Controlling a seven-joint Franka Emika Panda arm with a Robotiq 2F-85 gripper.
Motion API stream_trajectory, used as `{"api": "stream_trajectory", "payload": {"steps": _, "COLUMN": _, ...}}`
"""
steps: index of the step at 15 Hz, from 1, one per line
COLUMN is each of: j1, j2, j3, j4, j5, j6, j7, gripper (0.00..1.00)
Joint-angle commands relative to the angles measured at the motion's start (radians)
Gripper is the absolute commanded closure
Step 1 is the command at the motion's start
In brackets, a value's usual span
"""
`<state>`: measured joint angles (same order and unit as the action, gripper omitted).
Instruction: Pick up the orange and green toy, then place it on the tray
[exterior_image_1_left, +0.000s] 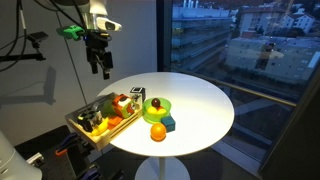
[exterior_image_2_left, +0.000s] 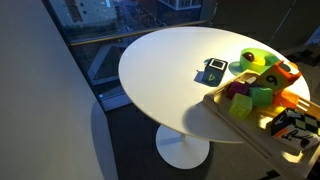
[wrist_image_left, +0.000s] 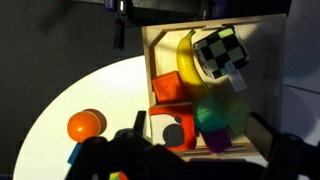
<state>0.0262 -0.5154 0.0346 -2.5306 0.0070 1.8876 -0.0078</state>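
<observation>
The tray (exterior_image_1_left: 92, 139) with a pale wooden rim sits on the round white table's edge, full of toys; it also shows in the other exterior view (exterior_image_2_left: 232, 124) and the wrist view (wrist_image_left: 148, 62). A squarish orange piece (exterior_image_1_left: 114, 122) lies in the tray by its table-side rim, also seen in an exterior view (exterior_image_2_left: 290, 98); I cannot make out green on it, so I cannot tell if it is the orange and green toy. My gripper (exterior_image_1_left: 99, 66) hangs high above the tray, open and empty; in the wrist view (wrist_image_left: 200, 138) its dark fingers frame the toys below.
On the table are a round orange ball (exterior_image_1_left: 158, 132) (wrist_image_left: 85, 125), a yellow-green dish (exterior_image_1_left: 157, 105) (exterior_image_2_left: 257, 59) and a dark teal block (exterior_image_1_left: 168, 122) (exterior_image_2_left: 214, 70). The tray holds a black-and-white cube (wrist_image_left: 221, 50), a yellow banana (wrist_image_left: 185, 60) and coloured blocks. Windows are close behind.
</observation>
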Motion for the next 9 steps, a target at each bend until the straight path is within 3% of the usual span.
{"api": "stream_trajectory", "payload": {"steps": 1, "j1": -0.005, "j2": -0.082, "j3": -0.019, "j4": -0.002, "j5": -0.005, "j6": -0.029, "j7": -0.011, "gripper": 0.00}}
{"api": "stream_trajectory", "payload": {"steps": 9, "j1": -0.002, "j2": -0.099, "j3": -0.025, "j4": -0.005, "j5": 0.001, "j6": -0.011, "j7": -0.001, "gripper": 0.00}}
